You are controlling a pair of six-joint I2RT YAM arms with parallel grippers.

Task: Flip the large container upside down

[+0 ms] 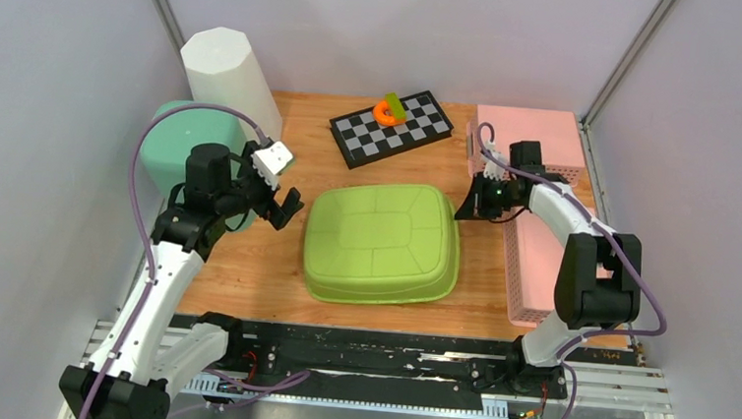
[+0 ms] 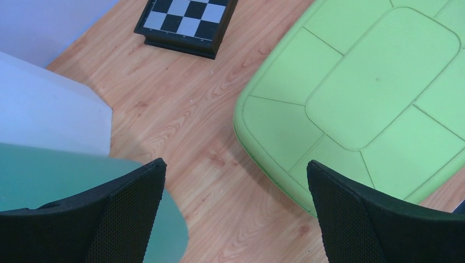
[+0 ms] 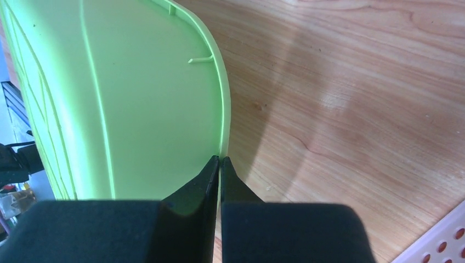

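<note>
Jaws on my left gripper (image 1: 282, 201) stand wide apart, those on my right gripper (image 1: 467, 210) are pressed together on the large container's rim; the large container (image 1: 381, 240) lies base-up at the middle of the table (image 1: 264, 266).
From the top camera I see the left gripper just off the green tub's left side, in front of a teal bin (image 1: 176, 147) and a white bin (image 1: 227, 73), while the right gripper sits at its right edge beside a pink basket (image 1: 533, 255); a checkerboard (image 1: 397, 132) carrying an orange ring (image 1: 386, 113) lies behind. On my left wrist camera both black fingers (image 2: 131, 213) frame bare wood and the tub's ribbed underside, apart from it. On my right wrist camera the closed tips meet right at the tub's rim.
</note>
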